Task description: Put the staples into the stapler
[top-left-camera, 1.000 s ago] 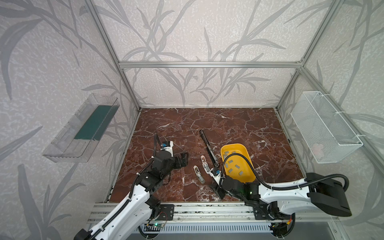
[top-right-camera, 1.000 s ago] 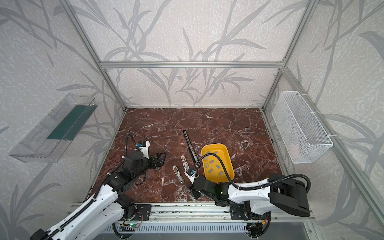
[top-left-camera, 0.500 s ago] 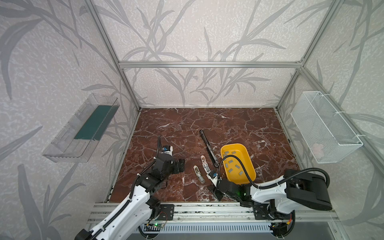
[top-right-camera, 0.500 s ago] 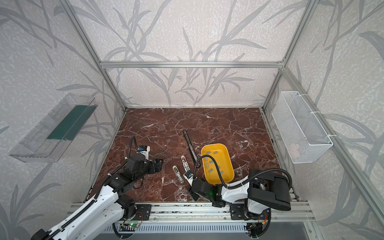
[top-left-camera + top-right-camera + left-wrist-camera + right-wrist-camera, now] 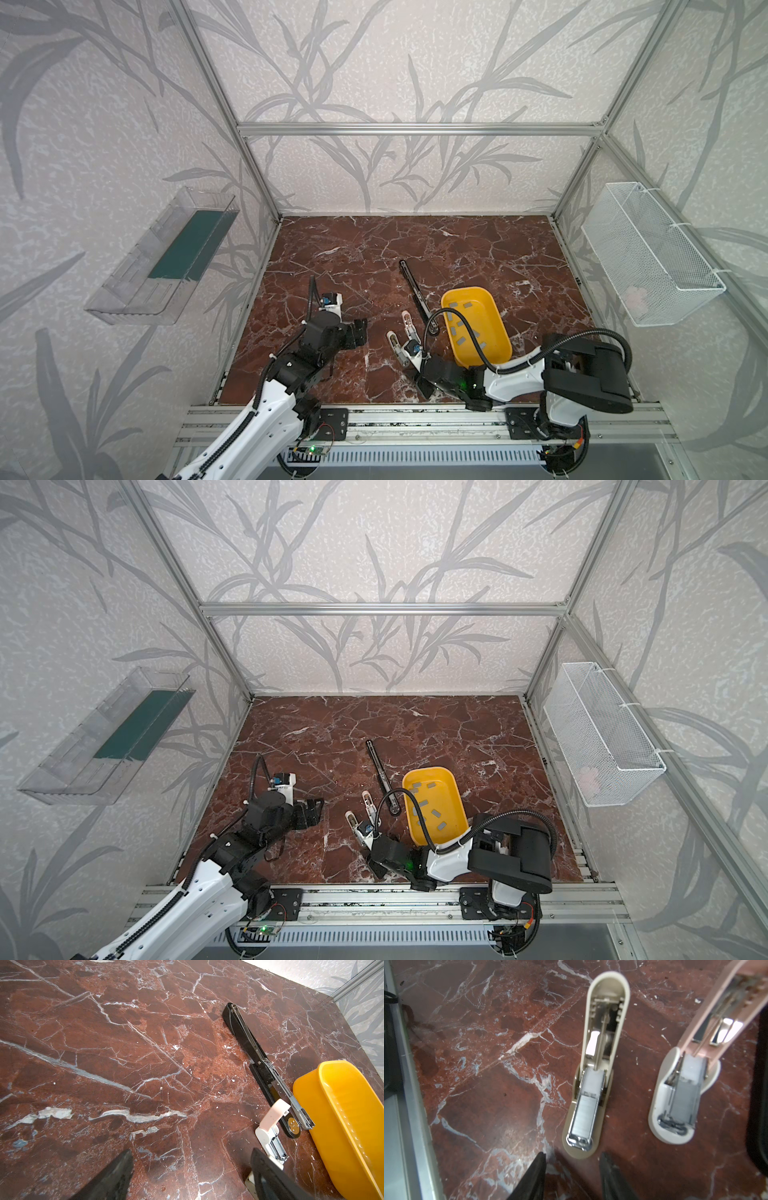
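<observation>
Staples (image 5: 584, 1113) in beige stapler (image 5: 608, 979), just off R tool (image 5: 572, 1156); it & L tool (image 5: 191, 1152) released.

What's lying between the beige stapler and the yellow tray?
The open pink stapler, then the near end of the black stapler, beside the yellow tray; both top views show it.

No legible txt, labels or nos. on anything
</observation>
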Robot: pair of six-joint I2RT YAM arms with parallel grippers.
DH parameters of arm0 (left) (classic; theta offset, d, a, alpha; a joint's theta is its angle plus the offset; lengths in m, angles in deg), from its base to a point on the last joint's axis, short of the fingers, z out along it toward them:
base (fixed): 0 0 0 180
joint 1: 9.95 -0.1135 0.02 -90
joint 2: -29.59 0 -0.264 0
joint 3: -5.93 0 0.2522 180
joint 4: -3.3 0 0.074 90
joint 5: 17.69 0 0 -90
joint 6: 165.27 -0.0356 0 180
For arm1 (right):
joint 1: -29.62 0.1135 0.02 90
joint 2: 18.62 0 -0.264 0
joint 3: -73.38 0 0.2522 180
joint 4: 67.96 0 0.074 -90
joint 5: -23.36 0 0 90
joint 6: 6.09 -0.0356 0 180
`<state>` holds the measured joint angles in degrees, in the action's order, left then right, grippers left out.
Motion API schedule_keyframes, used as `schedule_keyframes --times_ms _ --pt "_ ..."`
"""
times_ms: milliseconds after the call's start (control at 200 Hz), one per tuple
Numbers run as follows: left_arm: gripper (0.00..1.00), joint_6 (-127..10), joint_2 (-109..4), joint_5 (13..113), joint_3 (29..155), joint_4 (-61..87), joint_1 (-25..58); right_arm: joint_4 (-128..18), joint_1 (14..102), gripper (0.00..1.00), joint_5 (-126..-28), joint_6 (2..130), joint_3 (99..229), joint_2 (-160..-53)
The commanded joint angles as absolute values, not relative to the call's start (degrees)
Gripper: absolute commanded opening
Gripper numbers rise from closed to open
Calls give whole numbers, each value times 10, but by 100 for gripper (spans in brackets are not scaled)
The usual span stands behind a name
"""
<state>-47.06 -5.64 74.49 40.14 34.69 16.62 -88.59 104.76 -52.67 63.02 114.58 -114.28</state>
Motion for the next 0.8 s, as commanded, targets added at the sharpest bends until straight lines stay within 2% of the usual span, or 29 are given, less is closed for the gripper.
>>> schedule_keyframes --times_ms 0,290,510,795 --pt "88 -471 -56 761 397 354 166 -867 1051 44 -528 632 1160 -1181" --pt "86 -472 -63 755 398 351 165 -875 1051 34 -512 635 1163 -1215" --pt "85 -473 -74 751 402 349 165 -870 1051 33 -484 639 1157 -1220" --pt "84 -472 -68 753 399 349 165 -862 1053 47 -487 645 1170 -1233"
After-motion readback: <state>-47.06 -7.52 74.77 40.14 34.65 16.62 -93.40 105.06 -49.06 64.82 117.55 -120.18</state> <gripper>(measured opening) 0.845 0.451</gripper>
